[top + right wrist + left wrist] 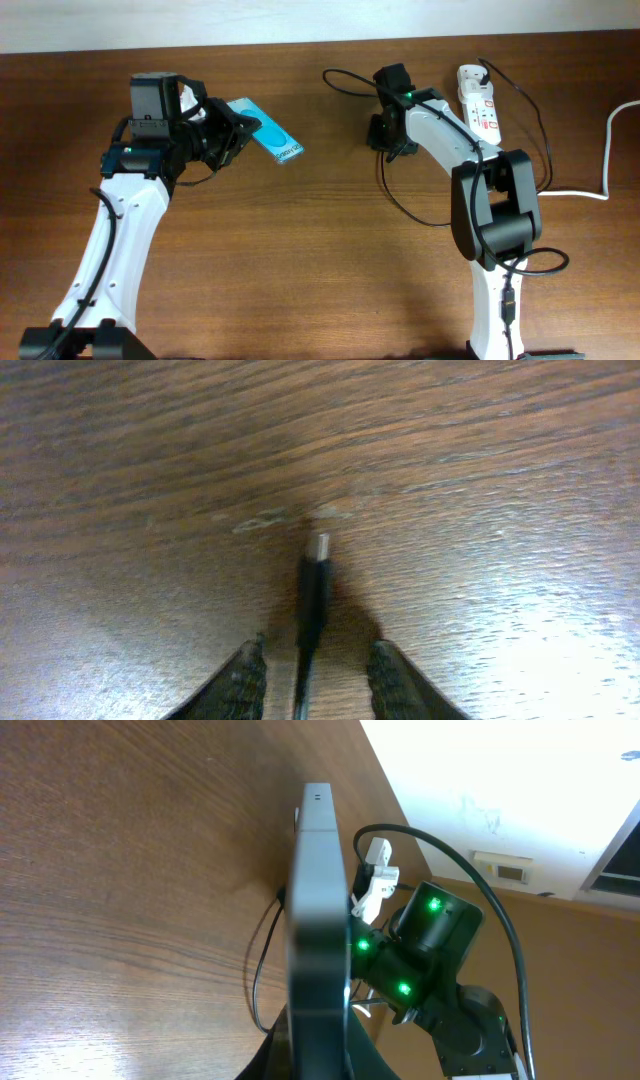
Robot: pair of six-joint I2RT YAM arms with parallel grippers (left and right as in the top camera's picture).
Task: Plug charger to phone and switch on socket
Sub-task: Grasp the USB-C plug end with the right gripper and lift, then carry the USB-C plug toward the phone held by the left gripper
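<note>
my left fingers (222,138) clamp the phone (275,143), raised well left of the socket (480,100), port edge outward for plugging — right fingers (245,675) spread apart astride the charger tip (316,575), near the socket.

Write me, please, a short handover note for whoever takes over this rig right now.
Left gripper: shut on the phone, which is raised and tilted.
Right gripper: open, low over the table, with a finger on either side of the charger plug and not pinching it.
Socket: at the far right of the table, with no gripper at it. Its switch state is unreadable.
Done: phone in hand.
Left to do: grasp the plug, insert it in the phone, switch the socket on.
</note>
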